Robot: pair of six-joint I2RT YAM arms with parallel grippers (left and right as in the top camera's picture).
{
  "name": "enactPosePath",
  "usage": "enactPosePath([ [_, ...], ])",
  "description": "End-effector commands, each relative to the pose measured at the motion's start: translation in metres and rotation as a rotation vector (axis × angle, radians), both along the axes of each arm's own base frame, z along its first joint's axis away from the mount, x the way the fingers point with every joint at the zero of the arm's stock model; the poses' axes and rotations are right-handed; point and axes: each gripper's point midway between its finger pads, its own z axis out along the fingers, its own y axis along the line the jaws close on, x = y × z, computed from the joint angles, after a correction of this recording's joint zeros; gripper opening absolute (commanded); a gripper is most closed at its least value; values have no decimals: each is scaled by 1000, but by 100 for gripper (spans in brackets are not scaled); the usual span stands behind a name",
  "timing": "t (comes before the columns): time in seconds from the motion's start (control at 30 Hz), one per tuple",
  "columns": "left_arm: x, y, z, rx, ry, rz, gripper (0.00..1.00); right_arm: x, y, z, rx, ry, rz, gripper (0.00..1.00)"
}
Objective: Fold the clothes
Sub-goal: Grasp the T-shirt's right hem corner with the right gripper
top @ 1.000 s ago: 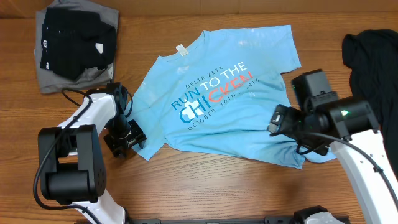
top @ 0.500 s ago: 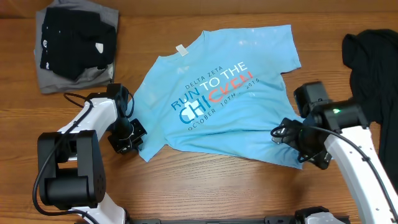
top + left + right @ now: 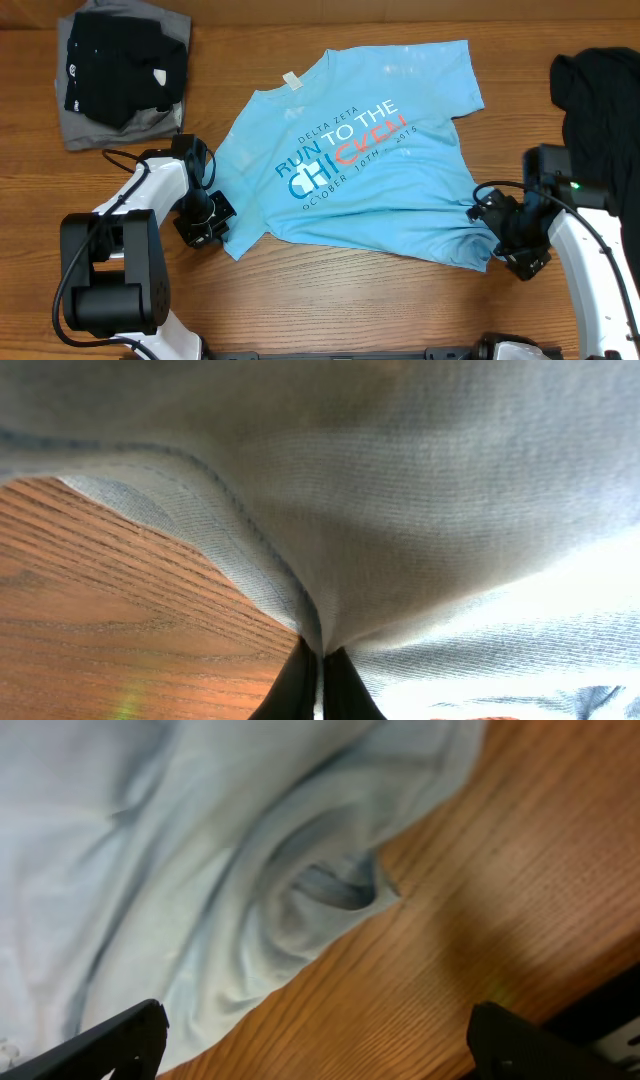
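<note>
Light-blue T-shirt lies spread on the wooden tabletop. A sleeve end is clenched in the left pincer; the right pincer is released, near another corner

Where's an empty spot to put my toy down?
Bare table: the middle front strip below the light-blue T-shirt; the gap between the folded dark pile and the T-shirt; the gap between the T-shirt and the black garment. Crowded: the T-shirt's lower corners, at the left gripper and right gripper.
</note>
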Motion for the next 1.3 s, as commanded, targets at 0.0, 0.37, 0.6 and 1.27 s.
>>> enactPosePath([
  [0.0,-33,19,-24,112,125,-26,4,-9,-9,-10,18,25,-107,100],
  [0.37,-32,20,-24,110,119,-33,4,-29,-14,-49,59,61,-235,87],
  [0.6,-32,20,-24,110,119,-33,4,-38,-7,-72,83,61,-236,77],
  [1.27,-31,20,-25,112,114,-33,4,-25,-13,-82,60,-11,-233,51],
])
